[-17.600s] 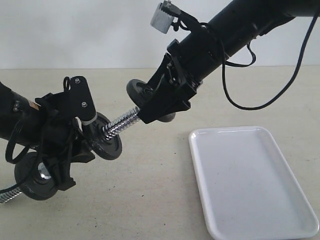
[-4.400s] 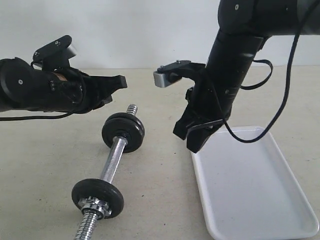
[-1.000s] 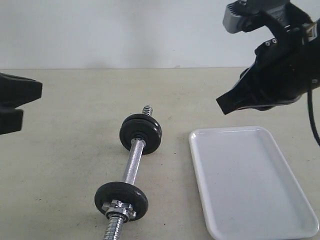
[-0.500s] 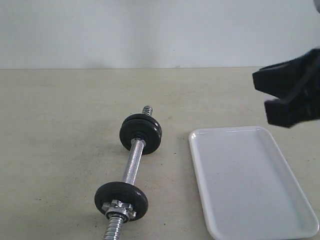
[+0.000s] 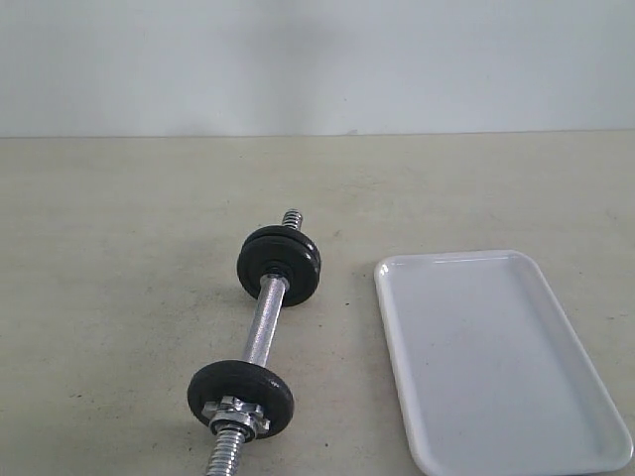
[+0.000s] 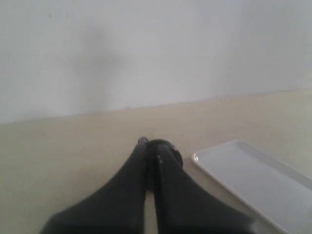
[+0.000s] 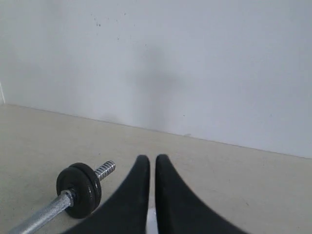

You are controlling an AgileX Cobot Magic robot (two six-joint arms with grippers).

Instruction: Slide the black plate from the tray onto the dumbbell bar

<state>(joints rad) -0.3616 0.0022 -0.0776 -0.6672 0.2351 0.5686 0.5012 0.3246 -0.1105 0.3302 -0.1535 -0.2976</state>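
The dumbbell bar lies on the table, left of the tray. Two black plates sit pressed together at its far end, with the thread tip poking out beyond them. A third disc sits at the near end behind a silver star nut. The tray holds nothing. Neither gripper shows in the exterior view. My left gripper is shut and empty, with the far discs partly hidden behind its fingers. My right gripper is shut and empty, with the far discs off to one side.
A plain pale wall runs behind the beige table. The tray's corner shows in the left wrist view.
The right gripper, still at the right edge half a second ago, has left the exterior view. The left arm went out earlier. Dumbbell and tray have not moved.
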